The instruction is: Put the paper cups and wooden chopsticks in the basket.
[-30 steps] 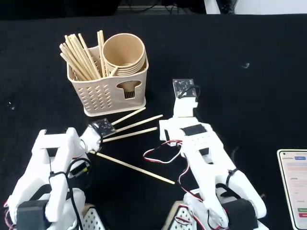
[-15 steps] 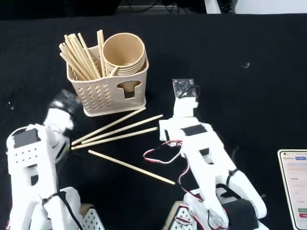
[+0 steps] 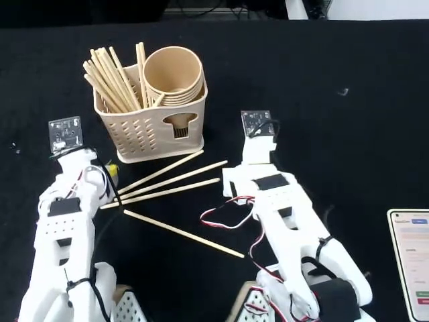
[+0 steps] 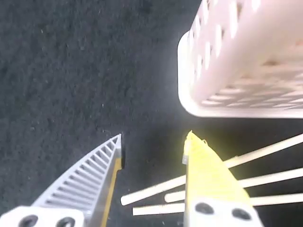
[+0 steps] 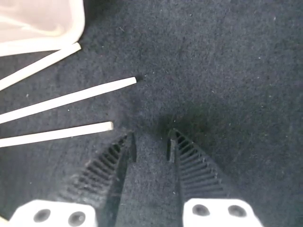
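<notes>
Surface: black cloth table [image 3: 348, 134], viewed from above.
Container: cream slotted basket [image 3: 151, 134], upright, upper left of the high view.
Cups: paper cups [image 3: 173, 70] stacked in the basket's right half.
Stowed sticks: chopstick bundle [image 3: 110, 80] leaning in the basket's left half.
Loose sticks: three loose chopsticks [image 3: 171, 180] fanned just below the basket; fourth chopstick [image 3: 184, 233] apart, lower centre.
Left arm: left gripper [image 4: 154, 137] spread wide, empty, at the three sticks' ends beside the basket's corner (contact cannot be confirmed).
Right arm: right gripper [image 5: 151, 135] narrowly parted, empty, near the sticks' opposite ends, touching none.
Other: phone [image 3: 410, 261], right edge.
</notes>
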